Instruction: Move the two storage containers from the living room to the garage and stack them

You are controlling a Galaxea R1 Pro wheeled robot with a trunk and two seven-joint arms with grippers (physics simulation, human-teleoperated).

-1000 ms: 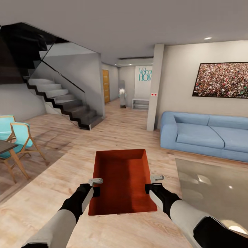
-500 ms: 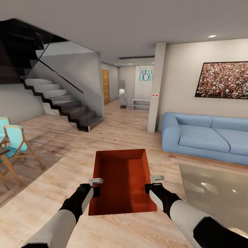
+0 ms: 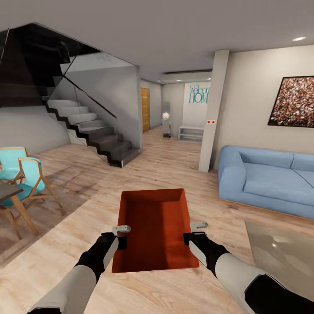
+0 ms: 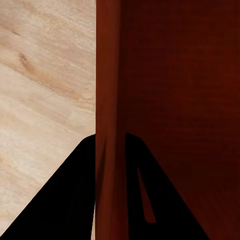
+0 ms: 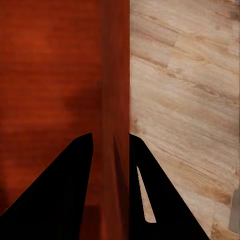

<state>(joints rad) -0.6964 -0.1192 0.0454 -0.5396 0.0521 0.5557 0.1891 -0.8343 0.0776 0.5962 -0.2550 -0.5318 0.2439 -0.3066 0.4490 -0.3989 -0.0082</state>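
I carry one red-orange storage container [image 3: 153, 229] level in front of me, above the light wood plank floor of the living room [image 3: 144, 170]. My left gripper [image 3: 121, 235] is shut on its left wall [image 4: 107, 100], one dark finger on each side of it. On the opposite side, my right gripper [image 3: 192, 234] is shut on the right wall [image 5: 116, 95] in the same way. The bin's inside is empty.
A dark staircase [image 3: 93, 137] rises at the left. A hallway with an orange-brown door [image 3: 145, 109] opens ahead. A white pillar [image 3: 213, 113] and a blue sofa [image 3: 266, 179] stand at the right, turquoise chairs [image 3: 22, 172] at the left, a glossy table [image 3: 283, 257] at the lower right.
The whole view has swung to the left: stairs, pillar and sofa have shifted to the right in the picture. The container and both grippers keep their places in front of me.
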